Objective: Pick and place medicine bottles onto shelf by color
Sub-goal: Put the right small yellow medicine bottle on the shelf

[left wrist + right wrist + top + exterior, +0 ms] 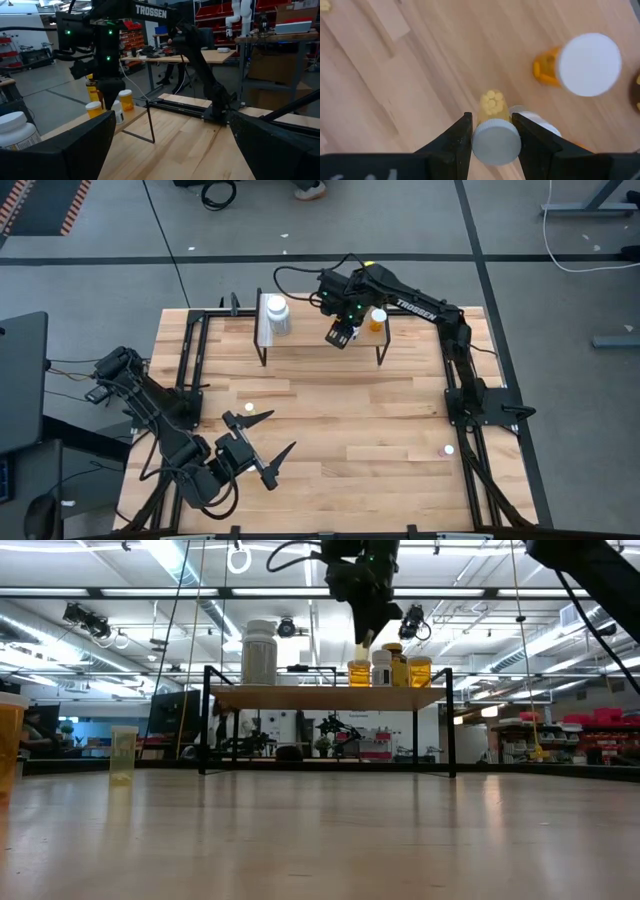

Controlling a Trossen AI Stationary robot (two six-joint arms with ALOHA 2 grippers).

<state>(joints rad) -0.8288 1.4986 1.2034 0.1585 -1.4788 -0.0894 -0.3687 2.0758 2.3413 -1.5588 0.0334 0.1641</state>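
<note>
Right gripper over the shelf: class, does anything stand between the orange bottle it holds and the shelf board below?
Nothing visible does. The right gripper is shut on the orange bottle, and bare shelf wood lies under it. Another white-capped orange bottle stands off to one side, clear of its path.

place: you're in a robotics lab or workshop, big open hall
ceiling (150, 600): exposed beams, ducts, strip lights you can see in the low view
floor (120, 240): grey concrete with taped lines, hazard-striped mat (45, 205) at one corner
storage: red parts bins (215, 10) on racks behind your table
benches: wooden workbench (210, 56) with gear, a white robot arm (242, 15) further back
rig: your butcher-block table (330, 430) on a black frame, cables (590, 260) across the floor
</note>
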